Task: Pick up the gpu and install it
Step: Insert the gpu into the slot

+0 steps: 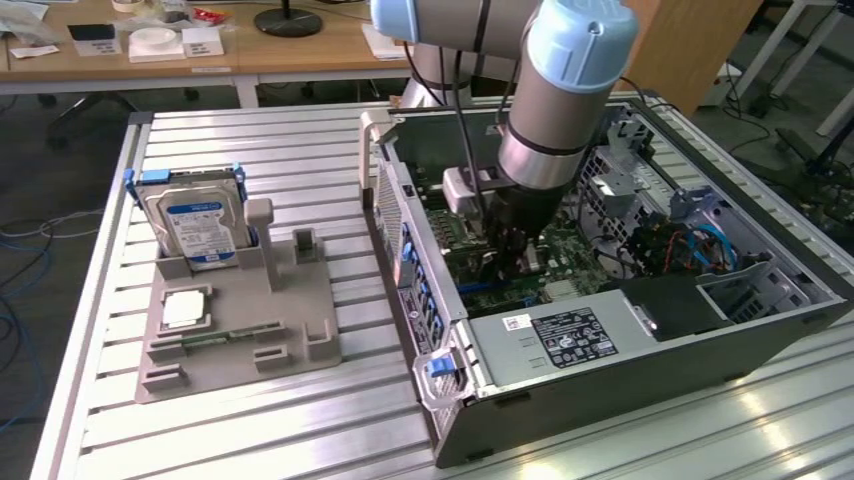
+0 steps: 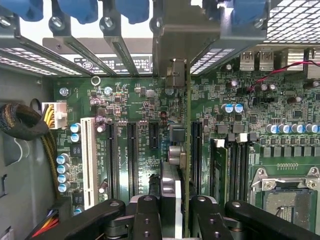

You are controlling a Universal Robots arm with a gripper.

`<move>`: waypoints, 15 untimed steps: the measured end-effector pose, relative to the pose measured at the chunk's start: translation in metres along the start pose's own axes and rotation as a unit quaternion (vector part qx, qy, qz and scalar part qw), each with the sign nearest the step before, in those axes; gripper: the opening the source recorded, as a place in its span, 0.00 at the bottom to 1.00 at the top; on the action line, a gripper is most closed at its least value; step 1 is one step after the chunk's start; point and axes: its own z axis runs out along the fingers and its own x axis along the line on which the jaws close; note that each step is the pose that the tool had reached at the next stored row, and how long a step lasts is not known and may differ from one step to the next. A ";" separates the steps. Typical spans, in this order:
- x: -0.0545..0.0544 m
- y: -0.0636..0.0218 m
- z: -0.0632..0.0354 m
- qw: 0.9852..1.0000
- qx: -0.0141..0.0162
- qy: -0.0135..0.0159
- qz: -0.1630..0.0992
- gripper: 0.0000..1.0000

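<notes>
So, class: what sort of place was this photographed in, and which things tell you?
Probably a robotics lab or workshop. An open computer case lies on a slotted aluminium table under a robot arm, with a hard drive in a grey holder beside it. Wooden desks stand behind.

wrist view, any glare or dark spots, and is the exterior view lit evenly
Wrist view: bright washout behind the slot brackets, the motherboard evenly lit, and the gripper, holding the gpu edge-on, dark and soft. Exterior view: glare streaks on the ribbed table, deep shadow inside the case under the arm.
</notes>
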 end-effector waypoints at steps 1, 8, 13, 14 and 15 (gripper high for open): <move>0.000 0.0001 0.0004 1.000 0.000 0.000 0.000 0.28; 0.000 0.0008 0.0028 1.000 0.000 -0.001 0.000 0.28; 0.000 0.0014 0.0047 1.000 0.000 -0.002 0.000 0.28; 0.000 0.0015 0.0052 1.000 0.000 -0.002 0.000 0.28; 0.000 0.0015 0.0058 1.000 0.000 -0.002 0.000 0.28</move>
